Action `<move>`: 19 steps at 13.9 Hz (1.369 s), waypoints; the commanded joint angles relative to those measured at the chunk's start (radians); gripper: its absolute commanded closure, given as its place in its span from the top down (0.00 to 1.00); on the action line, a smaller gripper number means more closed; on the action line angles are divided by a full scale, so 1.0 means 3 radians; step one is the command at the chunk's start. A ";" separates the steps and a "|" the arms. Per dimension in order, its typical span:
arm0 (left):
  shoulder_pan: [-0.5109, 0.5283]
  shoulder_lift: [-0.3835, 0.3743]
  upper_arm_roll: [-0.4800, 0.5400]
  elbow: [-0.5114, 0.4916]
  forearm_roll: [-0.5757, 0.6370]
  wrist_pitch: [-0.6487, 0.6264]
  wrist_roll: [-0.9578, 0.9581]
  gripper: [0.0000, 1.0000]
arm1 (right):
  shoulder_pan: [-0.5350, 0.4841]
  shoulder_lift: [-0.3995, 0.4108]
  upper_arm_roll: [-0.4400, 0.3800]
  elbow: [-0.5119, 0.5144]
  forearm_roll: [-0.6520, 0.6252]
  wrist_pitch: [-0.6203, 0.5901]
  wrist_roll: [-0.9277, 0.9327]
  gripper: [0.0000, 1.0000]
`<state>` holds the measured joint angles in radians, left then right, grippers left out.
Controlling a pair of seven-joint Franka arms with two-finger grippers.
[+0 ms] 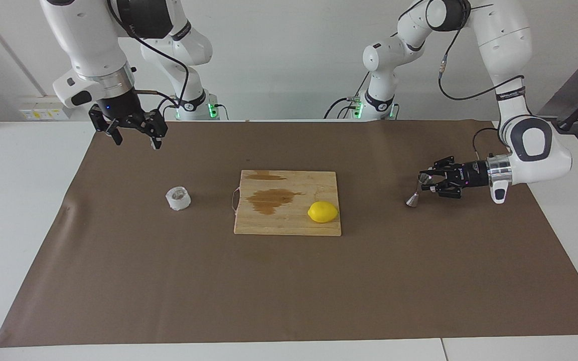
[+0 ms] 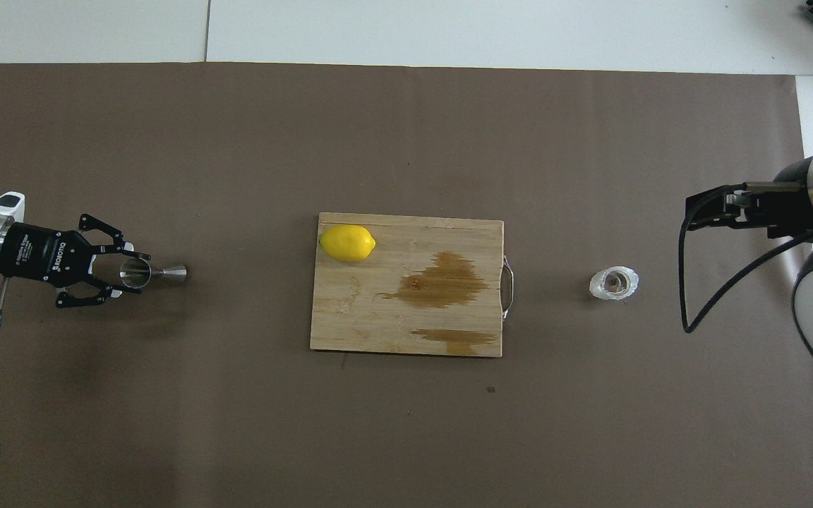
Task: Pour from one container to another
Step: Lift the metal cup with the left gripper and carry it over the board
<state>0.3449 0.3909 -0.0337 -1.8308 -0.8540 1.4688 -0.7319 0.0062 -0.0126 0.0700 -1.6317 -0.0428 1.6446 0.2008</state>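
Two arms show in the facing view, the left gripper (image 1: 425, 182) with jaws closed on the tilted jigger (image 1: 416, 192), the right gripper (image 1: 133, 131) waiting with jaws apart; overhead, the cup (image 2: 614, 283) stands beside the board (image 2: 378, 324).

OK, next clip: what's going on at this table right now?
The left gripper is low over the brown mat at the left arm's end of the table, its fingers closed in around the upper cone of the steel jigger, which is held tilted above the mat. The translucent cup sits untouched on the mat toward the right arm's end. The right gripper waits in the air above the mat, its fingers spread. A lemon lies on the stained cutting board between them. No pouring has begun.
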 commanded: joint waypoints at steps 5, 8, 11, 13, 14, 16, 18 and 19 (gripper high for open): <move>-0.0653 -0.0188 0.0010 -0.0059 -0.0527 0.0129 -0.0510 0.00 | -0.0067 -0.0066 0.0032 -0.0068 0.0091 -0.0016 -0.0071 1.00; -0.1005 -0.0254 0.0010 -0.0115 -0.0819 0.0456 -0.0791 0.00 | -0.0067 -0.0066 0.0032 -0.0068 0.0097 -0.0016 -0.0066 1.00; -0.1363 -0.0397 0.0010 -0.0298 -0.1171 0.0941 -0.1021 0.00 | -0.0067 -0.0066 0.0032 -0.0068 0.0096 -0.0016 -0.0071 1.00; -0.1609 -0.0444 0.0010 -0.0391 -0.1432 0.1274 -0.1129 0.00 | -0.0067 -0.0066 0.0032 -0.0068 0.0097 -0.0016 -0.0071 1.00; -0.1691 -0.0444 0.0010 -0.0401 -0.1565 0.1392 -0.1200 0.00 | -0.0067 -0.0066 0.0032 -0.0068 0.0097 -0.0016 -0.0071 1.00; -0.1814 -0.0454 0.0005 -0.0401 -0.1678 0.1561 -0.1293 0.00 | -0.0072 -0.0066 0.0032 -0.0068 0.0097 -0.0016 -0.0071 1.00; -0.1855 -0.0459 0.0005 -0.0396 -0.1750 0.1633 -0.1329 0.00 | -0.0067 -0.0066 0.0032 -0.0068 0.0097 -0.0021 -0.0071 1.00; -0.1860 -0.0464 0.0005 -0.0396 -0.1755 0.1644 -0.1369 0.00 | -0.0067 -0.0066 0.0032 -0.0068 0.0097 -0.0016 -0.0071 1.00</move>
<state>-0.1960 0.2866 -0.0473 -1.9148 -1.3547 1.9347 -1.1163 0.0062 -0.0126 0.0700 -1.6317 -0.0428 1.6446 0.2008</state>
